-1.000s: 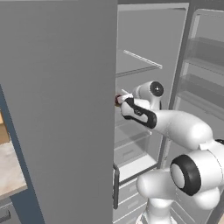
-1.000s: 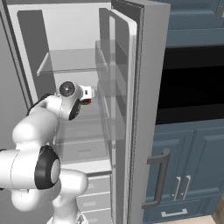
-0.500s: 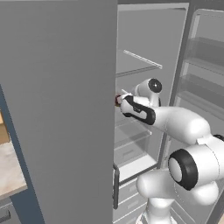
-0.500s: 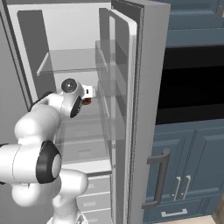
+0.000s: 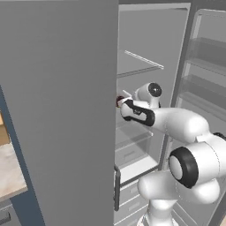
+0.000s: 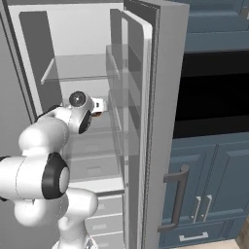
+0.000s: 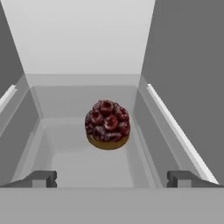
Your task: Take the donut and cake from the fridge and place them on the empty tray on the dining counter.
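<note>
Fridge [image 5: 57, 110]: tall, plain grey, standing open; near door panel wide across the left of the left base view, second door swung out to the right with clear shelves in it.
Interior: pale walls, clear glass shelves one above another, white drawers low down.
Arm: white with dark joints, reaching from the base into the fridge at mid height, hand pointed toward the back wall.
Gripper [image 7: 111, 178]: jaws spread as wide as they go, holding nothing; both dark fingertips [image 7: 40, 178] low in the hand view, one far left, one far right, well apart from each other.
Cake [image 7: 107, 124]: small, round, dark red-brown top of glossy lumps over a tan base; sitting upright on the pale shelf floor, centred between the two tips but farther in, not touched by either.
Cake, left base view [image 5: 119, 100]: just a reddish sliver at the edge of the near door, close ahead of the hand.
Gripper, right base view [image 6: 97, 105]: white hand block with a reddish spot just beyond it, inside the fridge at the middle shelf.
Surroundings: blue-grey cabinets [image 6: 214, 180] and a dark oven opening to the right of the fridge.
</note>
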